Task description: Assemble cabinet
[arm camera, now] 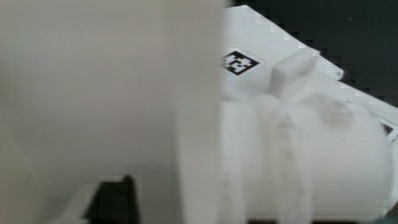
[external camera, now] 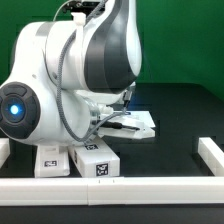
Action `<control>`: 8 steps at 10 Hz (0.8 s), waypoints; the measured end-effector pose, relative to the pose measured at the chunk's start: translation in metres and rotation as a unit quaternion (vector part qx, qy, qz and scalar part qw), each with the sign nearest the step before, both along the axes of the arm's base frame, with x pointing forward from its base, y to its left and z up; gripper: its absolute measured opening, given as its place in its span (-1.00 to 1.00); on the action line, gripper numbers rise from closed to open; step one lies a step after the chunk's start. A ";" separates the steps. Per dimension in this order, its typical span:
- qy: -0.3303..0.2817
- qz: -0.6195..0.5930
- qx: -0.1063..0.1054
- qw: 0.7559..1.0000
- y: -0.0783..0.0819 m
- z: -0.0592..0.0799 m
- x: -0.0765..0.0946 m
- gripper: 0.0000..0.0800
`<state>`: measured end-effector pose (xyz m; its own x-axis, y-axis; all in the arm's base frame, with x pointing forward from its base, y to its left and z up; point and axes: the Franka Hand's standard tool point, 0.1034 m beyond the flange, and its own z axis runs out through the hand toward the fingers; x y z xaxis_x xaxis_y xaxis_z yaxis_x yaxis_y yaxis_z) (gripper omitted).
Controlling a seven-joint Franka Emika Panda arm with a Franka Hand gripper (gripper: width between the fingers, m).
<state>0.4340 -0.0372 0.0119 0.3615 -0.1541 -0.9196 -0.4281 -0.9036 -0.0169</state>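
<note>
Black table (external camera: 180, 120), white rail (external camera: 150, 188) along its edge, tagged white block (external camera: 50, 161) just beside second block (external camera: 98, 161), cabinet (external camera: 138, 125) behind

One robot arm (external camera: 90, 60) is counted in the exterior view, and one cabinet (external camera: 140, 125) is made out behind it, largely hidden. Two small white tagged blocks are counted at the front of the table (external camera: 180, 120): the first block (external camera: 47, 160) toward the exterior view's left and the second block (external camera: 98, 162) just beside it. Three stretches of white edging (external camera: 150, 188) are seen around the black surface. In the wrist view, one tag marker (arm camera: 238, 63) is counted on the white part.
</note>
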 end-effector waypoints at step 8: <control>-0.010 0.018 0.008 1.000 0.006 0.034 0.011 -0.93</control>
<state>0.4450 -0.0315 0.0456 0.3848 -0.1262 -0.9143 -0.3954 -0.9177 -0.0398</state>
